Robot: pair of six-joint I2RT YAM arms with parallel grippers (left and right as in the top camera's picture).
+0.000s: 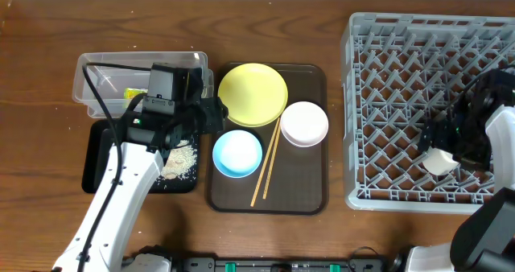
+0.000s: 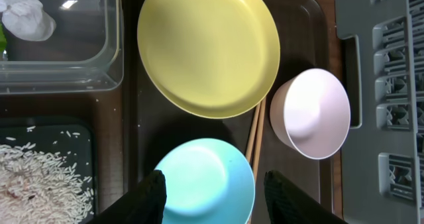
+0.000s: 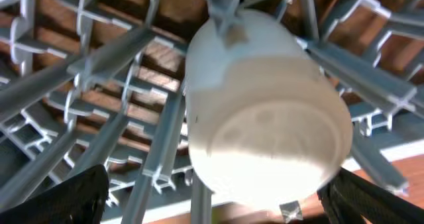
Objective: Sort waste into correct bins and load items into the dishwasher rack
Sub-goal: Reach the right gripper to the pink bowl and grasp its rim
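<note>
My left gripper (image 1: 216,115) (image 2: 212,197) is open and empty, hovering over the light blue bowl (image 1: 237,153) (image 2: 205,177) on the brown tray. The yellow plate (image 1: 253,94) (image 2: 209,48), pink bowl (image 1: 304,123) (image 2: 311,112) and two chopsticks (image 1: 265,163) (image 2: 255,128) lie beside it. My right gripper (image 1: 447,143) (image 3: 212,187) is open inside the grey rack (image 1: 402,95) (image 3: 99,65), its fingers apart on either side of the whitish cup (image 1: 438,161) (image 3: 265,118), which rests base-up among the pegs. The green-yellow wrapper (image 1: 133,92) and white tissue (image 2: 26,18) lie in the clear tub (image 1: 88,67) (image 2: 66,78). Rice (image 1: 181,159) (image 2: 33,177) lies in the black tray (image 1: 92,163).
The brown serving tray (image 1: 302,187) (image 2: 142,138) sits between the bins on the left and the rack on the right. The rack's left wall (image 2: 371,85) stands close beside the pink bowl. Bare wooden table (image 1: 40,143) lies left of the bins.
</note>
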